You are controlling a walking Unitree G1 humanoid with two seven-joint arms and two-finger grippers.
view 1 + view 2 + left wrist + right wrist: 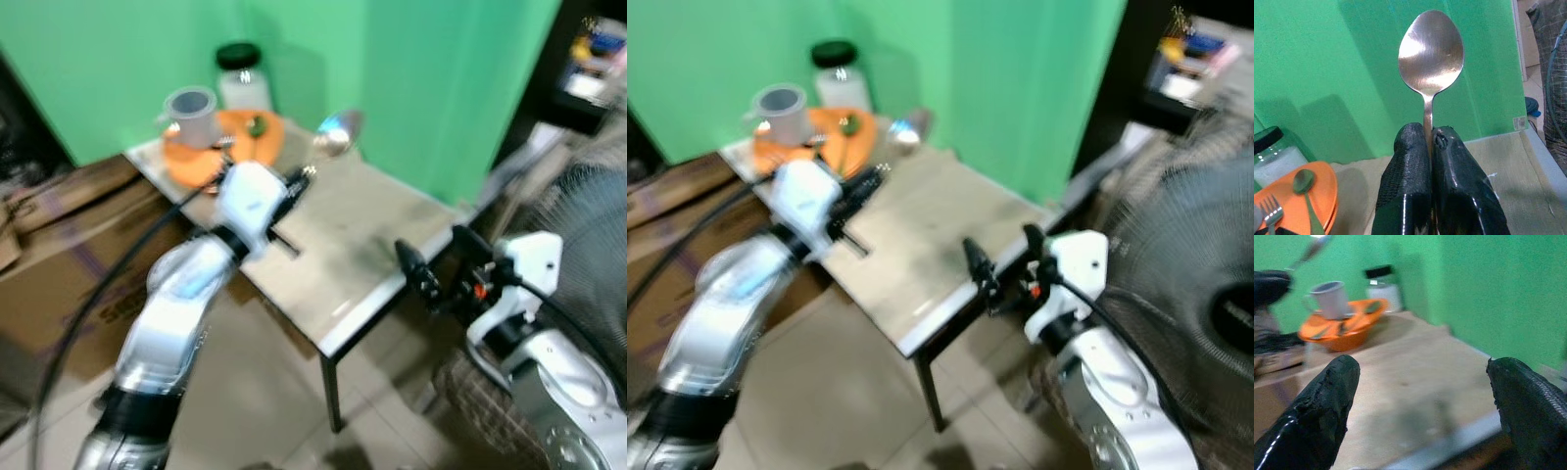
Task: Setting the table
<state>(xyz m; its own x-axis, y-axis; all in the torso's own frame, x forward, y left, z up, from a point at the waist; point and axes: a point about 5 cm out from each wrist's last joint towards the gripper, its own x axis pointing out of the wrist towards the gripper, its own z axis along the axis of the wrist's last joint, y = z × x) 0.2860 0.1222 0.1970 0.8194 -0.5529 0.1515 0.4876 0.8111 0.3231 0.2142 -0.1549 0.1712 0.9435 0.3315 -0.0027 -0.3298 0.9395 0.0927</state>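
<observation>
Spoon (pixel 1431 53) clamped by its handle between the two black fingers (pixel 1405 186) of the left gripper (pixel 1428 142), bowl standing up past the fingertips, clear of the table (pixel 362 235) and held in the air above it. Just behind the gripper, toward the table's far corner, sits an orange plate (pixel 257 145) carrying a grey mug (pixel 193 116), a fork (pixel 1271 214) and a second, smaller spoon (pixel 1304 182). Beyond the plate stands a glass jar with a black lid (pixel 241 76), against the green wall.

Right gripper (pixel 1422 396) hangs off the near edge of the table, well apart from the plate, fingers spread wide with nothing between them. A wire-mesh fan guard (pixel 588 245) stands to its outer side.

Step in hand, as I judge it: one spoon has been lifted from the plate's side and is on its way to a place on the bare tabletop. Head views are blurred, so the exact height over the surface is unclear.

Next move likely calls for lowering the spoon flat onto the open stretch of table in front of the left gripper, then parting the fingers. Tilting it level first matters; dropped bowl-up from the air it could bounce or slide toward the edge.
</observation>
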